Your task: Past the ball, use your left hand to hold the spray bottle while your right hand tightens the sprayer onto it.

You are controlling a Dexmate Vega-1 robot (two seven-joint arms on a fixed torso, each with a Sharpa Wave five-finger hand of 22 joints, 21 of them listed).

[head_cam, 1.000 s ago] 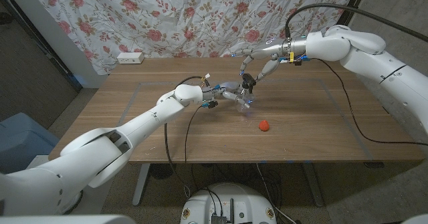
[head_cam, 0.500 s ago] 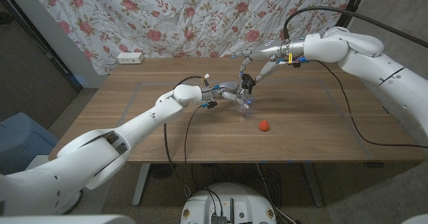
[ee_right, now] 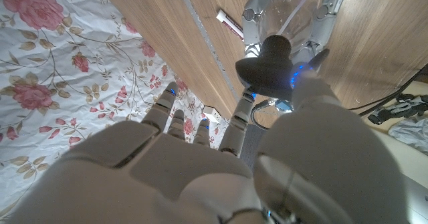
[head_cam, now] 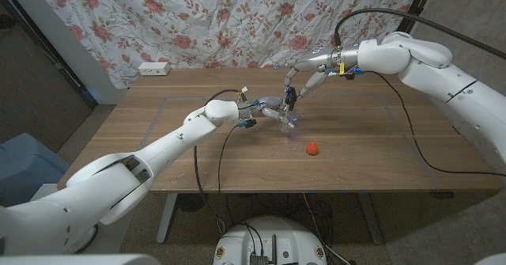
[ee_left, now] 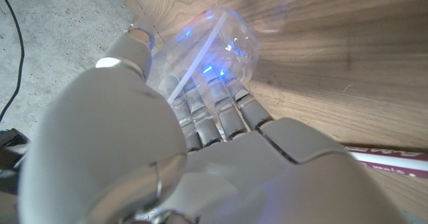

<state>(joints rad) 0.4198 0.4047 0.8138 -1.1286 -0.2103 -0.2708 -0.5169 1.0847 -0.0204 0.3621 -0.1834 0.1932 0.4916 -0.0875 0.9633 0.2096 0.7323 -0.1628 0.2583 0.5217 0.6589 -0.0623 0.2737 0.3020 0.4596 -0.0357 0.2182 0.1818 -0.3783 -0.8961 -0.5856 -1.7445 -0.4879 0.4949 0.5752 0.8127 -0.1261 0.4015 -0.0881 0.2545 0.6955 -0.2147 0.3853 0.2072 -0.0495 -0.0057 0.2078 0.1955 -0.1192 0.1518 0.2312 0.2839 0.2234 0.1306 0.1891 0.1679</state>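
- Your left robot hand (head_cam: 267, 108) sits near the middle of the desk (head_cam: 158, 154), with its fingers (ee_left: 214, 114) wrapped around the clear spray bottle (head_cam: 286, 116), so it grips the bottle's body.
- In the left wrist view, the spray bottle (ee_left: 212, 47) shows as a clear rounded shell pressed against those fingers, with a thin white tube running inside it and blue light glinting off the plastic.
- The bottle is on the far side of the ball, roughly in the middle of the wooden desk, and it looks tilted rather than upright in your left robot hand's grip.
- Your right robot hand (head_cam: 304, 71) reaches in from the right and comes down over the top of the bottle, its fingers curled towards the black sprayer (head_cam: 290, 95).
- In the right wrist view, the sprayer (ee_right: 266, 69) is a dark rounded cap seated on the bottle's neck, and your right robot hand (ee_right: 221, 157) has a thumb on one side of it and a finger (ee_right: 242, 117) on the other, pinching it.
- The other fingers of the right robot hand are spread out away from the sprayer.
- The small red ball (head_cam: 312, 147) lies on the desk nearer to you than the bottle, a little to its right, and apart from both hands.
- A flowered curtain (head_cam: 237, 20) hangs behind the desk, with a white power strip (head_cam: 153, 68) by the desk's far left corner.
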